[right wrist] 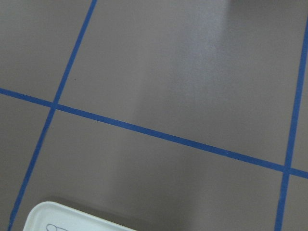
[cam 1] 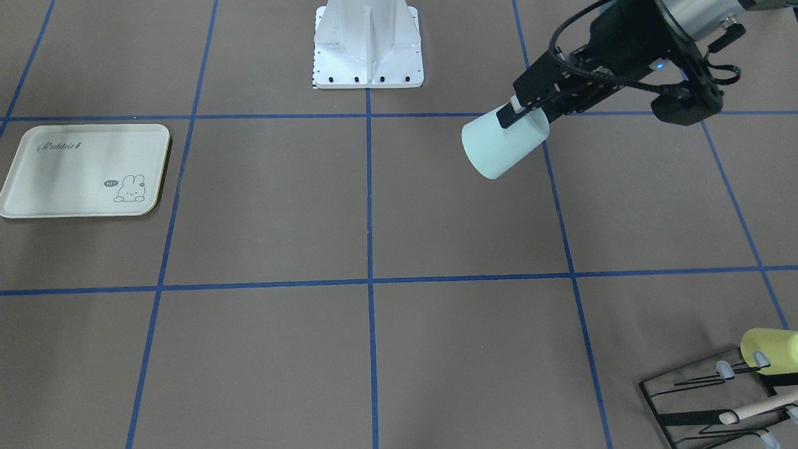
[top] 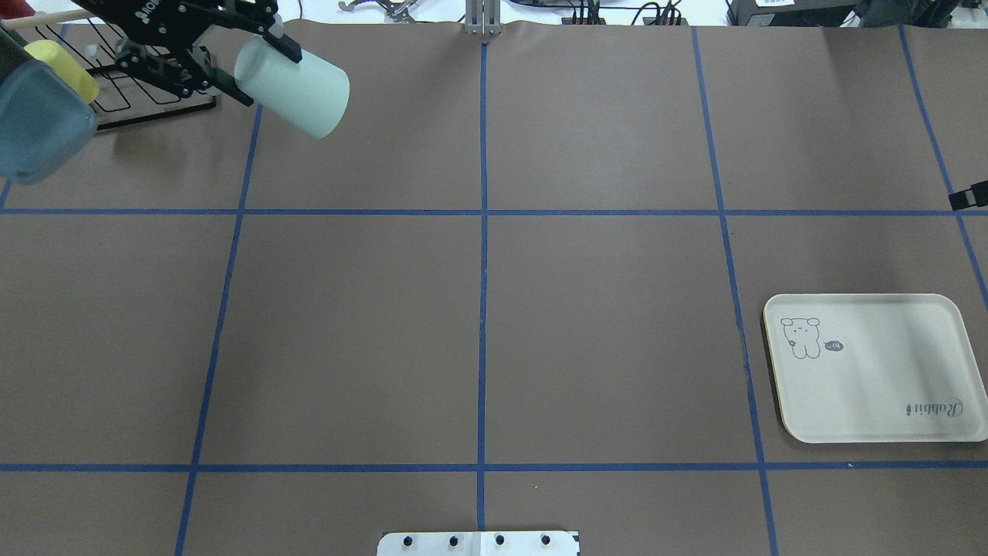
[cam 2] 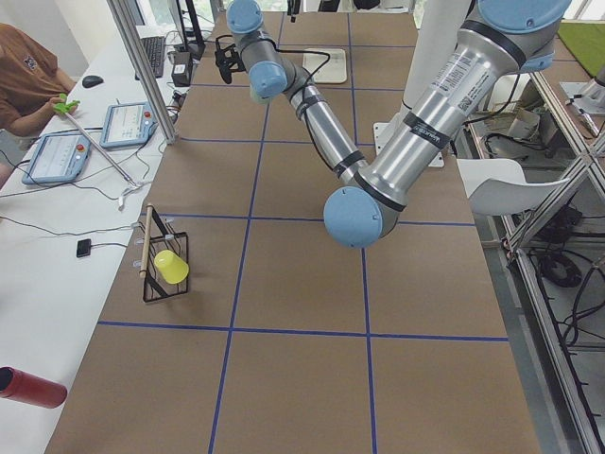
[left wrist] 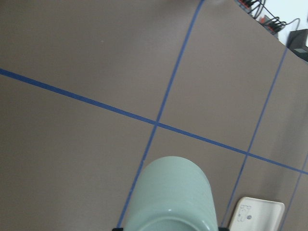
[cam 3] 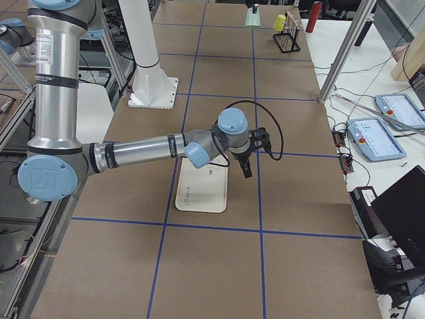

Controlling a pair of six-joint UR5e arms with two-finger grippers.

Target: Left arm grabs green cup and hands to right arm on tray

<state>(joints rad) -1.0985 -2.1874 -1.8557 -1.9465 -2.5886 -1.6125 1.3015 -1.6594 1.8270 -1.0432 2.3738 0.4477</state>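
The robot's white base plate sits at the near edge of the brown desk, which is marked into squares with blue tape.

Out from the base plate and off to the robot's right lies the cream tray. It sits flat on the desk, with its rabbit drawing at one corner and the "Rabbit" script at the opposite one. Nothing lies on it.

A little farther from the base plate than the tray, the right gripper hangs above the desk with its fingers pointing down. It is close to the tray but not over it, and the right wrist view catches only one tray corner at its lower edge. Only the side view shows the fingers properly, but the gripper is open.

About as far from the base plate, on the robot's left and about midway between the desk's near and far edges, the left gripper is clamped on the green cup. One finger lies on either side of the cup at the end nearest the wrist. The cup is held up off the desk and tipped well over, so its free end points towards the middle of the desk. It is well apart from the tray.

Farthest from the base plate, in the far left corner, stands the black wire rack. A pale yellow cup lies on its side on the rack, and a wooden stick rests across the rack.
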